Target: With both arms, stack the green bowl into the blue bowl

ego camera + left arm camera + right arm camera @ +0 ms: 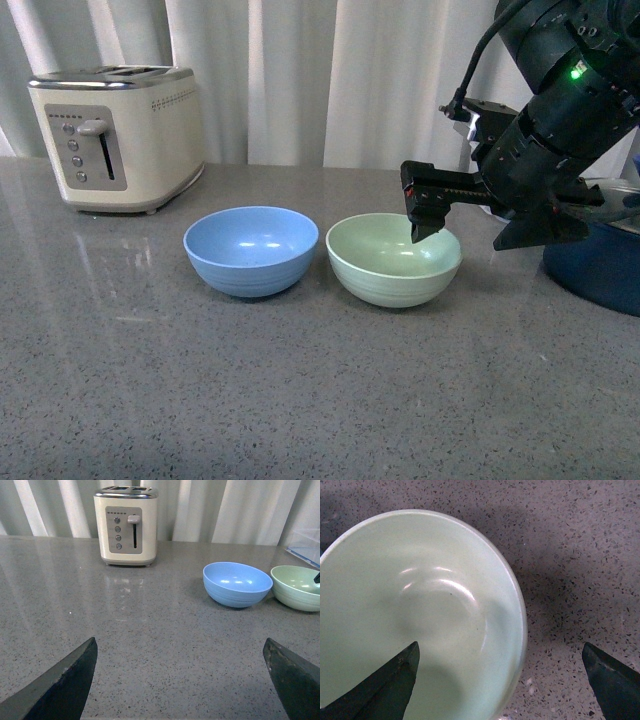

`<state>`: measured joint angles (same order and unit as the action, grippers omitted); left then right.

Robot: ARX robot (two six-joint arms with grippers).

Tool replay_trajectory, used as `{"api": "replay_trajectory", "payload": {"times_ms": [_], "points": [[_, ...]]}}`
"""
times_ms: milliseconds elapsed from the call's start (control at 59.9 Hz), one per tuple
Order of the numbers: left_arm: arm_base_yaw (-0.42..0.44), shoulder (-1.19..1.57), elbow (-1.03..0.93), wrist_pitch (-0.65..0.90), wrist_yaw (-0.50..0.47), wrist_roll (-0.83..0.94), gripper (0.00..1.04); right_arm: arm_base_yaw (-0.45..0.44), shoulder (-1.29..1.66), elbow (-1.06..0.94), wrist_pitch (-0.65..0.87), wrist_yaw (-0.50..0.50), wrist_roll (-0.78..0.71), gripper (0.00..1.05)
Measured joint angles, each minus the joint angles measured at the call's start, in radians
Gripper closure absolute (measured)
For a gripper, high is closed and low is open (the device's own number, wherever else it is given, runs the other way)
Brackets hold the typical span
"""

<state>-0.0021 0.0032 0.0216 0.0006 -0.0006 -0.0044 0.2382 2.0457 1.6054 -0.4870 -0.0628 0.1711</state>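
Observation:
The pale green bowl [393, 258] stands upright on the grey counter, just right of the light blue bowl [251, 250], their rims nearly touching. My right gripper [480, 222] hangs open over the green bowl's right rim. In the right wrist view one finger is above the inside of the green bowl [420, 610] and the other above bare counter, so the right gripper [500, 680] straddles the rim without holding it. My left gripper [180, 680] is open over bare counter, well away from the blue bowl [237, 584] and green bowl [298, 587]. It is out of the front view.
A cream toaster [115, 135] stands at the back left. A dark navy pot [600, 265] sits at the right edge, partly behind my right arm. White curtains close off the back of the grey speckled counter [300, 400].

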Motion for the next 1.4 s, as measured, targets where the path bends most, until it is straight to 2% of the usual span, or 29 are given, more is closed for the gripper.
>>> {"api": "replay_trajectory", "payload": {"times_ms": [400, 1051, 1401], "points": [[0.0, 0.0, 0.0, 0.0, 0.0, 0.0, 0.07, -0.005, 0.06, 0.034, 0.007, -0.01, -0.037, 0.1], [0.0, 0.0, 0.0, 0.0, 0.0, 0.0, 0.07, 0.0, 0.068, 0.019, 0.067, -0.028, -0.043, 1.03], [0.0, 0.0, 0.0, 0.0, 0.0, 0.0, 0.07, -0.007, 0.03, 0.034, 0.044, -0.029, -0.071, 1.04]]}}
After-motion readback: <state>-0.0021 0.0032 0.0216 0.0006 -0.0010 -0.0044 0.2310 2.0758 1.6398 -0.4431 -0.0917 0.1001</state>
